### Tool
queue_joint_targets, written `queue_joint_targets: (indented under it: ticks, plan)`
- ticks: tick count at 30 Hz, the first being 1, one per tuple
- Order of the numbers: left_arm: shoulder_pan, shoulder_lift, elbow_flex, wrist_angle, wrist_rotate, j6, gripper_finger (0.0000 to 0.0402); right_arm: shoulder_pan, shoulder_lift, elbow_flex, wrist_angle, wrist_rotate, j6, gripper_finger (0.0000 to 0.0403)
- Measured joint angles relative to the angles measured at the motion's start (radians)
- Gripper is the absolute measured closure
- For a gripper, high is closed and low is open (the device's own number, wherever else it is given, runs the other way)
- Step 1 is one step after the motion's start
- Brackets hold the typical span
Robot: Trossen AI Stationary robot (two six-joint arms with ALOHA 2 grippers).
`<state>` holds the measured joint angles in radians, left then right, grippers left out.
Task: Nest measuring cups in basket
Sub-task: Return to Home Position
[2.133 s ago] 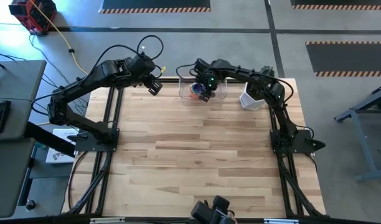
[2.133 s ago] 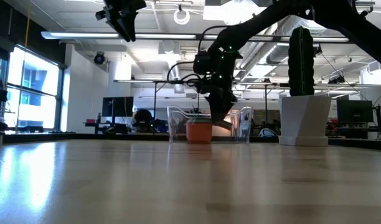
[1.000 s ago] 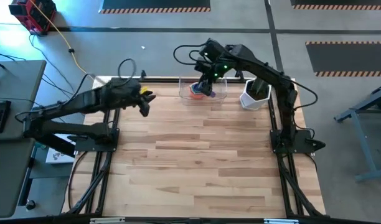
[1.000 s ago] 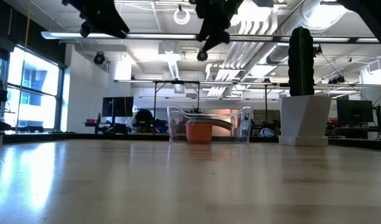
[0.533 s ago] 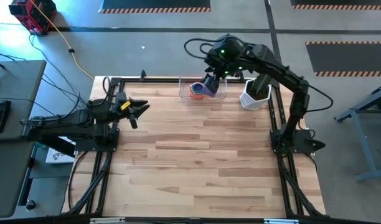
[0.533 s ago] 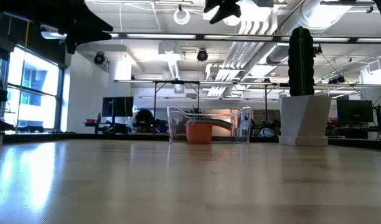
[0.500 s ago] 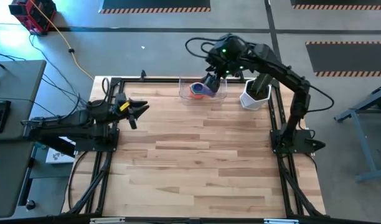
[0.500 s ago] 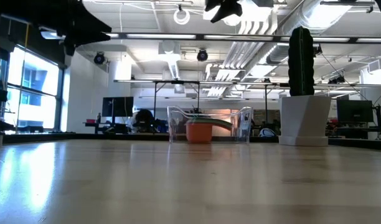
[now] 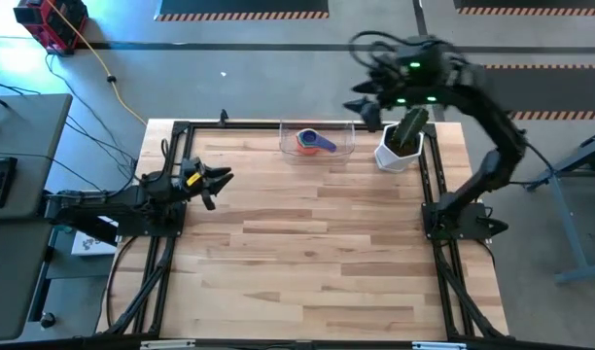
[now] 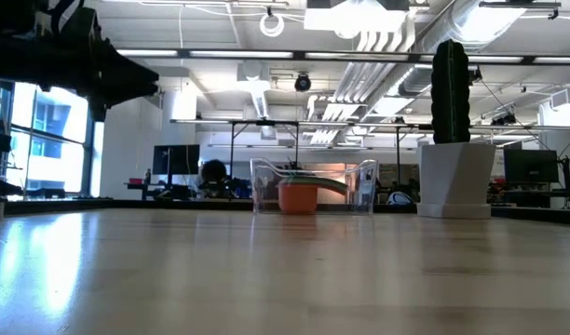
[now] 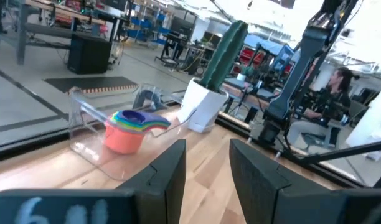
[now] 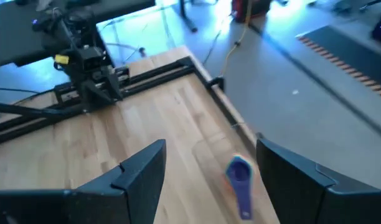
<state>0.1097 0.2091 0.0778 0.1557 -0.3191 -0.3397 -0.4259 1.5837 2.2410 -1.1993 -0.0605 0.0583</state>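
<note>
Jaws spread on left gripper and right gripper; measuring cups nested inside basket.

Dark arms, looped black cables; yellow tag near left hand; green light, right arm.

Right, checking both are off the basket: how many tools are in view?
2. The left tool sits low at the left edge of the table, open. The right tool hangs high over the far edge near the cactus, open. Neither touches the basket.
</note>
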Motion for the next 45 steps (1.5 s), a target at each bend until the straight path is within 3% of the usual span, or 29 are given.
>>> queue_joint_targets:
  ticks: [9, 14, 21, 28, 31, 35, 40, 45]
  plan:
    - [0.0, -0.007, -0.067, 0.009, 0.0, -0.086, 0.0287, -0.023, -0.266, 0.0, -0.204, 0.241, -0.028, 0.0162]
    - [0.001, -0.007, -0.067, 0.008, -0.004, -0.06, 0.0287, -0.01, -0.43, -0.097, -0.184, 0.261, -0.006, 0.0162]
    - [0.001, -0.007, -0.066, 0.004, -0.005, -0.063, 0.0287, -0.003, -0.773, -0.624, 0.109, 0.258, 0.039, 0.0162]
    - [0.001, -0.006, -0.066, -0.012, -0.007, -0.073, 0.0287, -0.003, -1.032, -1.141, 0.552, 0.078, 0.15, 0.0162]
    - [0.001, -0.007, -0.066, -0.011, -0.007, -0.028, 0.0287, -0.003, -1.092, -1.327, 0.735, -0.046, 0.181, 0.0162]
    - [0.001, -0.007, -0.066, -0.012, -0.007, 0.025, 0.0287, 0.003, -1.139, -1.541, 0.937, -0.124, 0.26, 0.0162]
    - [0.001, -0.007, -0.066, -0.012, -0.007, 0.036, 0.0287, 0.083, -1.163, -1.758, 1.154, -0.101, 0.322, 0.0162]
    - [0.001, -0.007, -0.066, -0.013, -0.007, 0.036, 0.0287, 0.202, -1.167, -1.902, 1.279, -0.011, 0.366, 0.0162]
